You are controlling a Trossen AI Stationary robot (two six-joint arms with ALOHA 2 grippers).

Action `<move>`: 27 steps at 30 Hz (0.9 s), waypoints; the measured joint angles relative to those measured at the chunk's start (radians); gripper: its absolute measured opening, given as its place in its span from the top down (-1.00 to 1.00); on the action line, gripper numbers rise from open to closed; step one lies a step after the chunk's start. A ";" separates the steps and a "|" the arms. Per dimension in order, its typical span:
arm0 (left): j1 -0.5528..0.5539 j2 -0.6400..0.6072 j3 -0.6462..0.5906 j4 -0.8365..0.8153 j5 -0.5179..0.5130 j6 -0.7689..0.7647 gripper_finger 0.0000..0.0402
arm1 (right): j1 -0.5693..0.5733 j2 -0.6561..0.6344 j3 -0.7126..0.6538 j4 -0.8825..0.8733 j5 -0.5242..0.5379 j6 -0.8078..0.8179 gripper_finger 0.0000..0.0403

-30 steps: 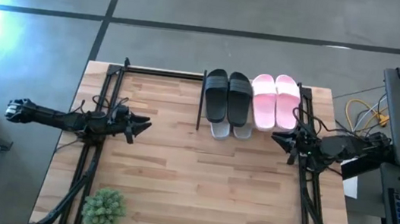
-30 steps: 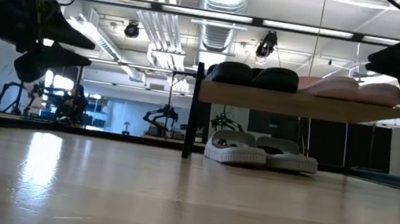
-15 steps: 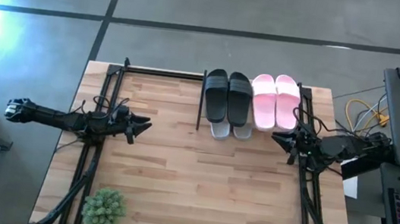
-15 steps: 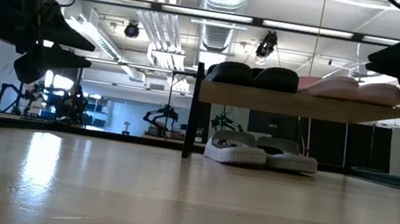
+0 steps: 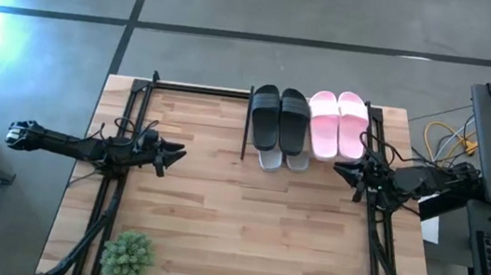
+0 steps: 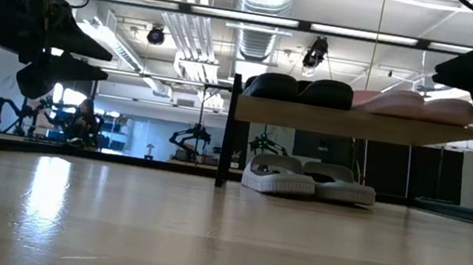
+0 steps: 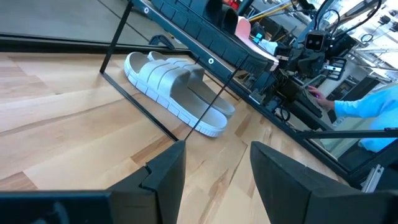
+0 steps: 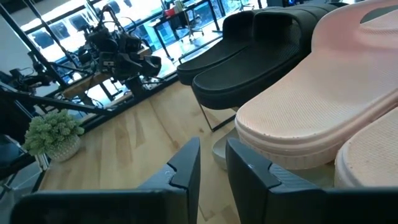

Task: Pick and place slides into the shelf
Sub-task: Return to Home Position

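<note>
The low shelf point(image 6: 360, 125) stands at the table's far edge. On its wooden top lie the black slides point(image 5: 278, 118) and, to their right, the pink slides point(image 5: 338, 124). The light grey slides point(image 6: 309, 179) rest on their soles under the top plank, and their near ends point(image 5: 283, 161) stick out below the black pair. My left gripper point(image 5: 173, 155) hovers open over the table's left part, pointing right. My right gripper point(image 5: 340, 171) hovers near the shelf's right front corner, pointing left, with a narrow gap between its fingers. In the left wrist view the grey slides point(image 7: 174, 93) lie ahead.
A small green plant point(image 5: 128, 256) sits at the table's near left corner. Black frame rails point(image 5: 106, 205) run along both table sides. The wide middle of the wooden table point(image 5: 244, 222) lies bare. A person's blue sleeve point(image 7: 367, 112) shows beyond the right side.
</note>
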 joint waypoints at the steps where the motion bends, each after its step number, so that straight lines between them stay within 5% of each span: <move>1: 0.000 0.000 0.000 0.000 0.000 0.000 0.17 | 0.000 0.000 0.000 0.000 0.000 0.000 0.66; 27: 0.000 0.001 0.000 0.000 0.000 0.000 0.17 | 0.000 0.000 0.000 0.000 0.000 0.000 0.66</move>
